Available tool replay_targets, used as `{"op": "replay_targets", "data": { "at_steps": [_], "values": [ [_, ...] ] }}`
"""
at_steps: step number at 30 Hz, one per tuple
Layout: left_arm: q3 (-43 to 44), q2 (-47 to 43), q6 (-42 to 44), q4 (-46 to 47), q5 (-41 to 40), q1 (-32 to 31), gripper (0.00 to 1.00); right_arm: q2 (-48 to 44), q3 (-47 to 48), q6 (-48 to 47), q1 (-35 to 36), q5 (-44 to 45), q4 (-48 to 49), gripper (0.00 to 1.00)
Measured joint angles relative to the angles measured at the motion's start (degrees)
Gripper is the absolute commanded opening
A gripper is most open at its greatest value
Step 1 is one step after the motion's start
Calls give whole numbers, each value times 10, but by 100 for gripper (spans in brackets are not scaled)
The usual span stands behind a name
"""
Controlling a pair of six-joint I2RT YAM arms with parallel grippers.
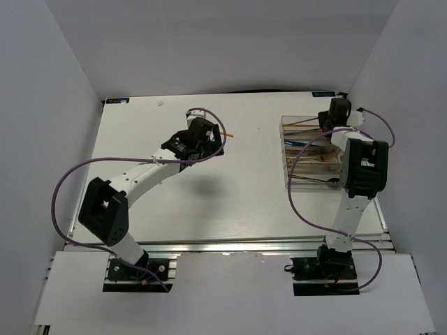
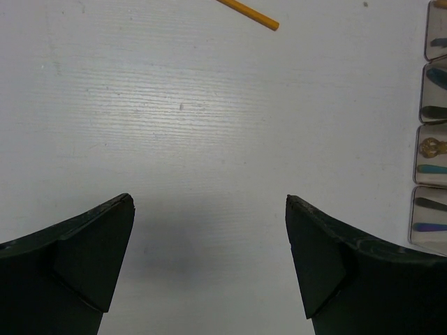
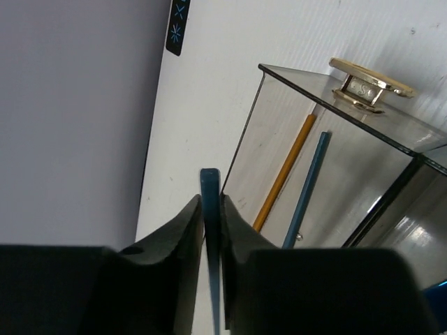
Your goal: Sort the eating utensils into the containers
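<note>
White tabletop (image 1: 244, 202) sitting between grey walls, left gripper (image 2: 209, 209) hovering with jaws spread wide and gripping nothing, orange chopstick (image 2: 248, 14) lying beyond it, right gripper (image 3: 210, 202) pinching a slim blue utensil (image 3: 209, 183) over the clear tray (image 3: 279, 139) at far right, orange stick (image 3: 286, 171) and blue stick (image 3: 307, 185) lying inside its far compartment.

Two arms (image 1: 143, 178), one tray (image 1: 288, 157), four compartments (image 2: 422, 216)

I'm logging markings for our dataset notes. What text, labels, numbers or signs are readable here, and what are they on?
No readable words anywhere.
Dark sticker at the table edge: two light-blue star-like signs, no letters.
Gold piece on the tray rim: stamped mark, too blurred to read.
Blue labels at the table's far corners: too small to read.
</note>
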Motion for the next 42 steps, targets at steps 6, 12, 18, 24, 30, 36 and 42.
{"op": "replay_targets", "data": {
  "at_steps": [6, 12, 18, 24, 30, 36, 42],
  "values": [
    [-5, 8, 0, 2, 7, 0, 98, 5, -11, -2, 0, -12, 15, 61],
    [-5, 8, -5, 4, -2, 2, 98, -2, -11, -23, 1, -9, 14, 89],
    [13, 28, -31, -14, -29, 9, 98, -33, -11, -63, 2, 24, -31, 89],
    [101, 100, -84, -41, -43, 28, 98, -92, -11, -108, 6, 38, -76, 89],
    [325, 272, -172, -122, -75, 62, 98, -222, -21, -205, 46, 103, -154, 89],
    [573, 463, -274, -246, -128, 74, 94, -390, -180, -264, 54, 29, -156, 89],
    [576, 518, -334, -271, -145, 70, 91, -472, -316, -290, 62, -90, -182, 89]
  ]
}}
